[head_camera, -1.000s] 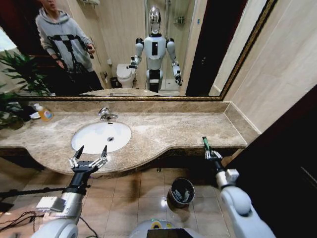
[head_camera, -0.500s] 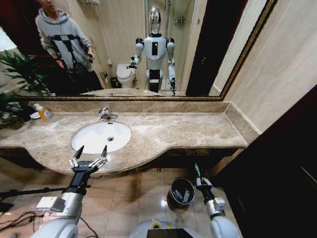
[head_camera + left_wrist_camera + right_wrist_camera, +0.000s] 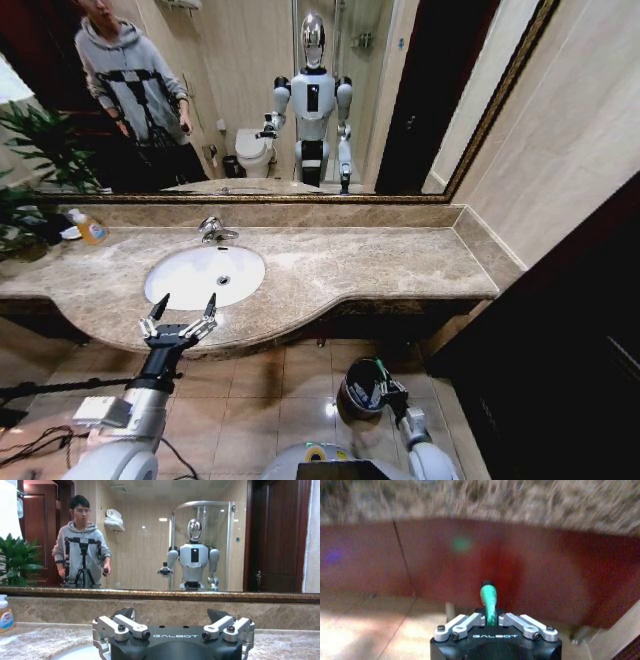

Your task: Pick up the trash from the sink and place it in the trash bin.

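Holding the green tube [image 3: 488, 598] clamped in my right gripper [image 3: 491, 619] over the trash bin [image 3: 352, 385] below; left gripper [image 3: 180, 318] spread, empty.

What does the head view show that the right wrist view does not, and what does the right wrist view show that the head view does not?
Head view: the white sink in the marble counter, the open left gripper hovering at the counter's front edge, and the black bin on the floor with the right gripper at its rim.

Right wrist view: the right gripper shut on a green tube, with the dark cabinet front behind it.

Both: the right gripper, the tiled floor and the counter.
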`<state>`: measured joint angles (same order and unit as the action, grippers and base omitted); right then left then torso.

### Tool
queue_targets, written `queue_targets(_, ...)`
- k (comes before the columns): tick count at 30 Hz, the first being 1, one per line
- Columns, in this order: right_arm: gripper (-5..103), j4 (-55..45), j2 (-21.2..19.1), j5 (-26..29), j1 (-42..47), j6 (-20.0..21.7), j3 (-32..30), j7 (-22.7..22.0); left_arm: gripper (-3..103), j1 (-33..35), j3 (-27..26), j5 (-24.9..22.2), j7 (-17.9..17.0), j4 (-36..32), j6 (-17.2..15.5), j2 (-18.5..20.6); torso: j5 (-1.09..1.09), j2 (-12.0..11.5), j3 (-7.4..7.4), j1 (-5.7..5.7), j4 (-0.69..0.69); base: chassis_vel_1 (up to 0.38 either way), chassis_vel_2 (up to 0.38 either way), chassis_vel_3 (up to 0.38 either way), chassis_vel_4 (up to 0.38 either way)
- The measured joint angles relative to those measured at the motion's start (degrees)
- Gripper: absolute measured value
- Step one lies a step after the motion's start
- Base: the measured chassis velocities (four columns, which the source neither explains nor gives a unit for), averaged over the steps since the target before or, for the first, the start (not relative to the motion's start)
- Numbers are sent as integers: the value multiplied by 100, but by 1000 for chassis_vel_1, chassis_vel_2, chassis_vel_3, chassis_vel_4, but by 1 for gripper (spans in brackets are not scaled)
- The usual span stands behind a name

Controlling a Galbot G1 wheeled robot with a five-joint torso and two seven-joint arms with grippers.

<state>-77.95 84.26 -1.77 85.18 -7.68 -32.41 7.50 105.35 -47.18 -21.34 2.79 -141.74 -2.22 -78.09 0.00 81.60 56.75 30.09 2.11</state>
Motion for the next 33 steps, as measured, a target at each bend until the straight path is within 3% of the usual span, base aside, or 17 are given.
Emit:
queue_targets(9,8,1021,11,-571,-628,282,45,293,100,0,0,0,0,0,0,0,0,0,0,0,0,0,0,0,0)
queue_targets(27,8,2302,93,-936,-1361,254,43,362,100,0,0,0,0,0,0,0,0,0,0,0,0,0,0,0,0)
queue_targets(33,8,2602,45,-1303,-1669,197,7,341,100,0,0,0,0,0,0,0,0,0,0,0,0,0,0,0,0)
